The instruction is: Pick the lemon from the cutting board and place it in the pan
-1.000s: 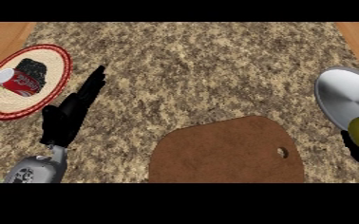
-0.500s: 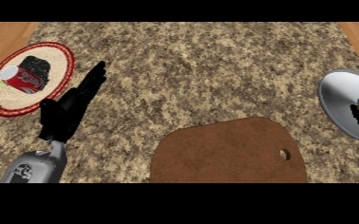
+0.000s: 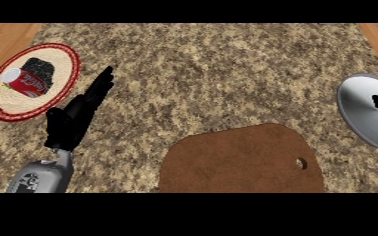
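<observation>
Fingers [image 3: 96, 92] of my left hand [image 3: 68, 122] lie straight and released above the tabletop [image 3: 221, 70] just beside the red-rimmed plate [image 3: 65, 60], cutting board [image 3: 236, 162] lower centre, pan [image 3: 358, 105] far right under a sliver of my right hand [image 3: 375, 100], its grasp untellable, lemon out of my sight.

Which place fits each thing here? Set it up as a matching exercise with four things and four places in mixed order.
Things:
1. plate
2. cutting board
3. pan
4. left hand

Places:
A. at the right edge, partly cut off
B. lower middle of the counter
C. far left, with a red can on it
D. between the plate and the cutting board, fingers straight

Pairs: 1-C, 2-B, 3-A, 4-D
</observation>
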